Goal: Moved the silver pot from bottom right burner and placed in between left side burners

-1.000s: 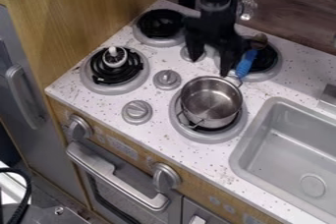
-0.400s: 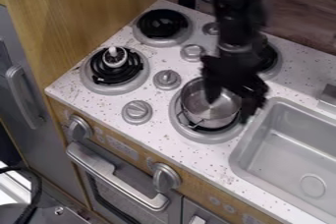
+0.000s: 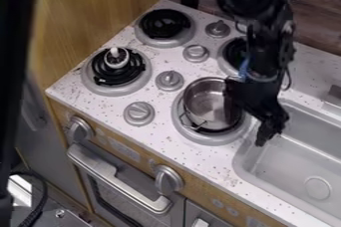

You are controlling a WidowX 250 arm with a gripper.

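On the bottom right burner, we list one silver pot, likely light, stiff, slick, best pinched at its rim; gripper beside it, whether spread or closed we cannot tell.

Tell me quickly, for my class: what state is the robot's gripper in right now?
Gripper: open, holding nothing that I can see, at the sink side of the silver pot.
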